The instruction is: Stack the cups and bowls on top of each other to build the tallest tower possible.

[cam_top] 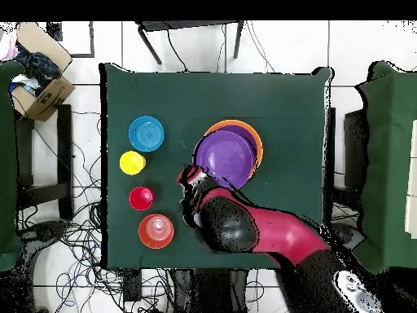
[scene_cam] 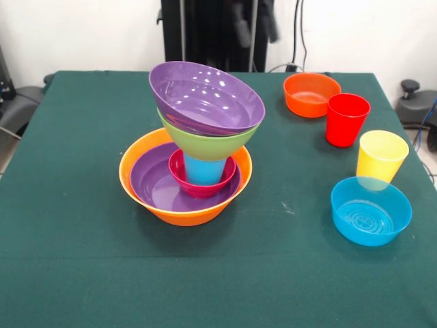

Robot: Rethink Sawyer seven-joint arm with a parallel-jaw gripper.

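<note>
Tower (scene_cam: pixel 194 154) sits left of centre on the green bench (scene_cam: pixel 82 225). Base is the big orange bowl (scene_cam: pixel 184 215), a purple bowl (scene_cam: pixel 153 184) nested in it, then a small pink-red bowl (scene_cam: pixel 198 188) holding an upright blue cup (scene_cam: pixel 203 169). On the cup rests a lime bowl (scene_cam: pixel 205 145), with a second purple bowl (scene_cam: pixel 205 99) on top, tilted, its mouth facing the camera.

Loose items on the right in the front view: small orange bowl (scene_cam: pixel 311 94) at the back, red cup (scene_cam: pixel 346 119) just beside it, yellow cup (scene_cam: pixel 381 156) nearer, blue bowl (scene_cam: pixel 371 210) nearest, all upright.

Overhead, the arm (cam_top: pixel 261 228) reaches in, its end effector (cam_top: pixel 192 178) beside the tower's edge; its fingers are apart.
</note>
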